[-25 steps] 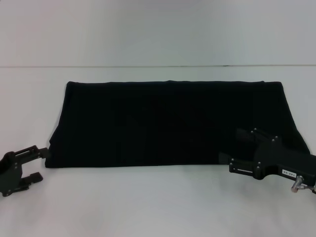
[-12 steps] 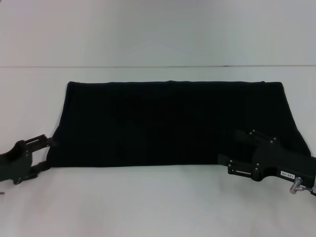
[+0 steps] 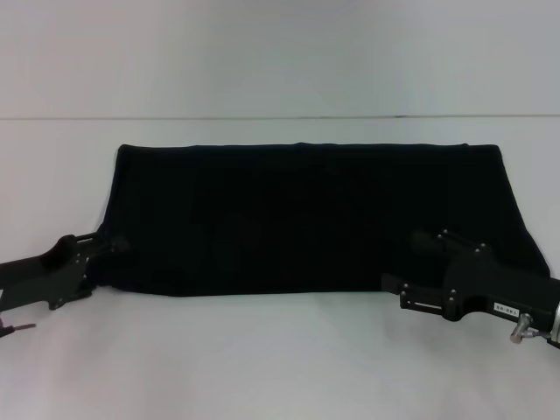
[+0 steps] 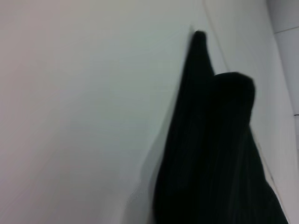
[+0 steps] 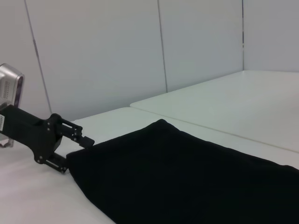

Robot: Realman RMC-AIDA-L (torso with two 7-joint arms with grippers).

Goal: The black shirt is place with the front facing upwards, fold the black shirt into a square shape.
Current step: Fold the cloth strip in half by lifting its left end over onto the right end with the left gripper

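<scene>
Jaws open on both: left gripper (image 3: 103, 249) straddled shirt (image 3: 306, 219) near-left corner, right gripper (image 3: 407, 267) spread at near-right edge, set for next fold

Both grippers matte black: right gripper (image 3: 409, 269) blocky, studded with small screws, a white label strip and silver fitting at its wrist; left gripper (image 3: 101, 259) slimmer, silver-cased wrist camera behind.

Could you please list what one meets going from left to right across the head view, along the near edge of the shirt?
left gripper at the shirt's left near corner → the black shirt, folded into a wide band → right gripper at its right near corner, all on the white table.
</scene>
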